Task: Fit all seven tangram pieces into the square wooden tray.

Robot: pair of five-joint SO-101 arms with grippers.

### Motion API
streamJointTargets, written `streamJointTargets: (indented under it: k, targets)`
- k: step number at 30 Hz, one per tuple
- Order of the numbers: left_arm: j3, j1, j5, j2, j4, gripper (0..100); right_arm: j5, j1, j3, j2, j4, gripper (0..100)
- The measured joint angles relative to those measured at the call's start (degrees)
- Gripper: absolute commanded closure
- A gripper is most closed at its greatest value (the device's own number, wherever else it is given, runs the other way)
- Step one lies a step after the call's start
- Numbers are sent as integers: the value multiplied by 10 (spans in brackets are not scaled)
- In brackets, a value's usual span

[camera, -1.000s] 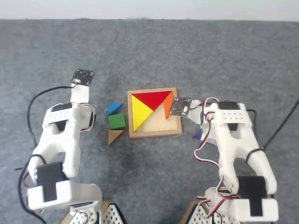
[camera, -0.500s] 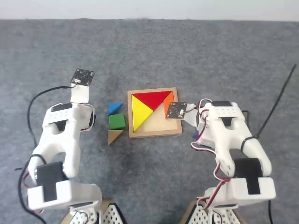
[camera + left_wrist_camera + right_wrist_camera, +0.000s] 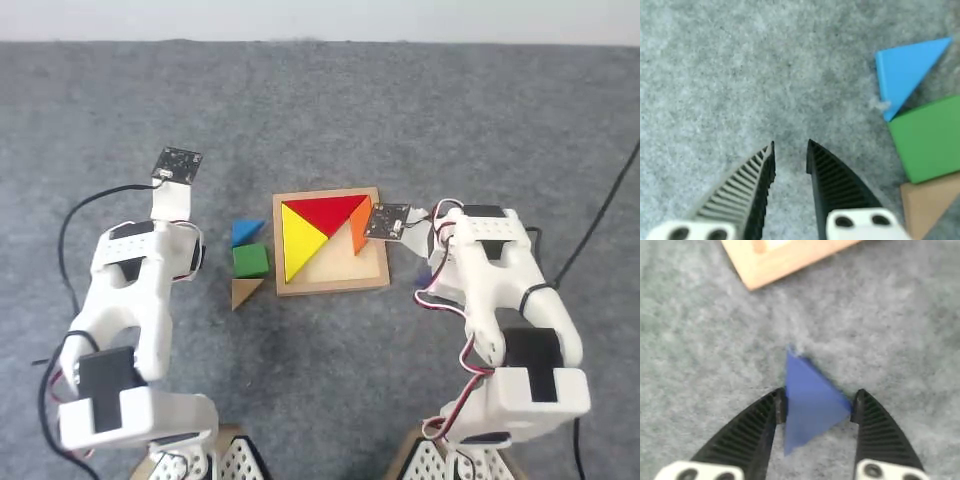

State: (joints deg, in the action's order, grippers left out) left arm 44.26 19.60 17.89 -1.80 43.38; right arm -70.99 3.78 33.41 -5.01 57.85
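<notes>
While the left jaws hang slightly parted over the bare grey counter (image 3: pixel 740 65) with nothing between them, our right jaws are part open around the navy triangle (image 3: pixel 810 402). One tip sits beside its long edge and the other beside a corner. That piece lies flat on the counter, near a corner of the tray (image 3: pixel 775 262).

From above we see the tray sitting between the two arms with three pieces in it. The red triangle (image 3: pixel 325 212) runs along the far side, and the yellow triangle (image 3: pixel 300 245) is on the left arm's side. The orange piece (image 3: pixel 360 230) is tucked against the right arm's side. The rest of the tray floor is bare wood.

Just beside the tray, on the left arm's side, three more pieces line up in a column. They are the blue triangle (image 3: pixel 245 232), green square (image 3: pixel 250 261) and tan triangle (image 3: pixel 244 291), each touching the next.
</notes>
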Motion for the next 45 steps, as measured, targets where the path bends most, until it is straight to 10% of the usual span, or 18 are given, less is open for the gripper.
streamJointTargets:
  k: [19, 27, 45]
  targets:
    - [0, 0, 0, 0, 0, 903, 178, -4, -144, -11, 163, 775]
    - [0, 0, 0, 0, 0, 903, 120, 4, -96, -11, 145, 644]
    - [0, 0, 0, 0, 0, 903, 84, 5, -81, -63, 73, 718]
